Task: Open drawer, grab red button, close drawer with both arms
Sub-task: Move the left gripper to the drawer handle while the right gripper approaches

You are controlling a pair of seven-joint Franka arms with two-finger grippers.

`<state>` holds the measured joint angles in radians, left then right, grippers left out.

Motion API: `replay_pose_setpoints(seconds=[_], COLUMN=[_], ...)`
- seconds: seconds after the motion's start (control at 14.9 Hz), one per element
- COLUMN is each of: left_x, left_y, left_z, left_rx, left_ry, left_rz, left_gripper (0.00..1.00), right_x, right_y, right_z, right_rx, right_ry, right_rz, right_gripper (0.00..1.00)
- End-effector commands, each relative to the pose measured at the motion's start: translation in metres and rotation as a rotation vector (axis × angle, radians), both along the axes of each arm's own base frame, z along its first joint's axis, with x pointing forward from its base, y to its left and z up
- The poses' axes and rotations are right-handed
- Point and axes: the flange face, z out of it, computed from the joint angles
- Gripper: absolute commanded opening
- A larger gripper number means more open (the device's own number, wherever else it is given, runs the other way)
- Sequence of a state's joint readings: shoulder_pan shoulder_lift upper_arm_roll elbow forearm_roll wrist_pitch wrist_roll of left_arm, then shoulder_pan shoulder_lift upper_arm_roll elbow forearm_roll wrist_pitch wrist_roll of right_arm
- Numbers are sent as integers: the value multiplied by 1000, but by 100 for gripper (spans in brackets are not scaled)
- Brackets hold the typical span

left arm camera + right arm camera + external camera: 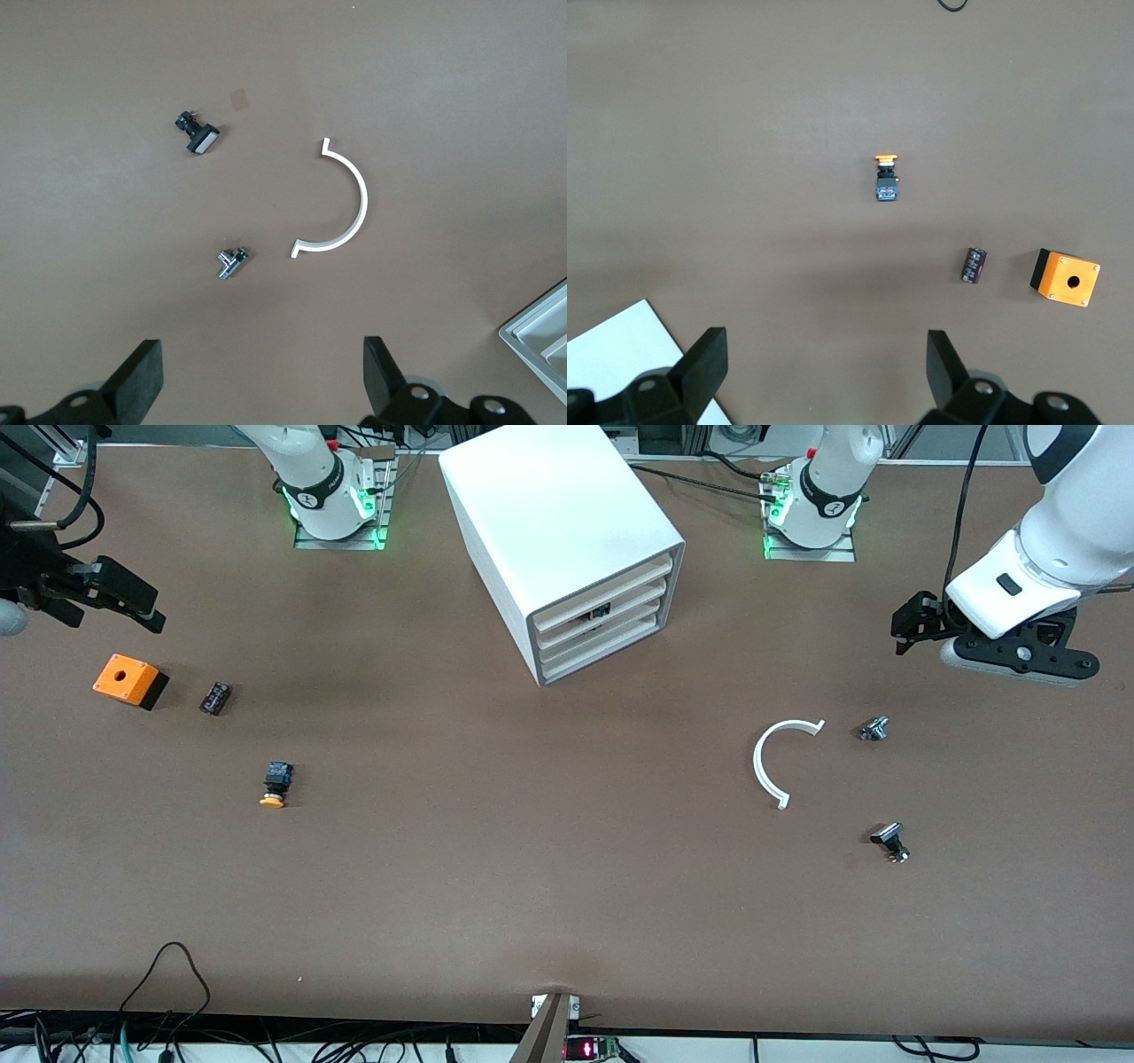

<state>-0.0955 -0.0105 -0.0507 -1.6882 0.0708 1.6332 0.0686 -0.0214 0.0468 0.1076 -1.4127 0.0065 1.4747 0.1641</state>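
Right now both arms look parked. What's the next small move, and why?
Probably bring the left gripper, open and over bare table at its own end, to the front of the cabinet. All its drawers sit pushed in, and the cabinet front angles toward that arm. No red-capped button shows on the table, so a drawer must open first. The right gripper waits, open, near the orange box.

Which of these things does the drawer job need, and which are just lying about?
Job: cabinet's drawers; left claw, open over the table's left-arm end; right claw, open over its right-arm end.
Lying about: orange box, yellow-capped button, dark block, white arc, two small parts.
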Motion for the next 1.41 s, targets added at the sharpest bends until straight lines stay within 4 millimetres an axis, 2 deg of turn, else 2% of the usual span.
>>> replay_pose_setpoints(seconds=[0.0,0.27,0.4,0.81,1.01,1.14,1.21,1.34], left_x=[-4,-4,-3,-5,-8,-10,-11,-9], left_y=[0,0,0,2,-1,-6,-17,-29], left_z=[10,10,10,8,-1,-3,-6,-21], left_rx=[22,22,22,23,15,16,9,-32], left_ry=[-4,-4,-6,15,74,85,94,144], left_rz=[3,3,3,-3,-6,-16,-34,-50], left_gripper=[99,99,99,99,99,99,99,99], right_x=[-3,-3,1,30,39,42,44,48], right_y=[1,0,-1,3,12,29,39,55], right_z=[-3,0,-10,-82,-123,-148,-160,-181], right_rx=[18,16,6,5,14,14,13,14], right_ry=[12,2,22,115,110,89,84,80], right_rz=[-10,-17,-15,-10,-3,-35,-60,-75], right_gripper=[99,99,99,99,99,99,99,99])
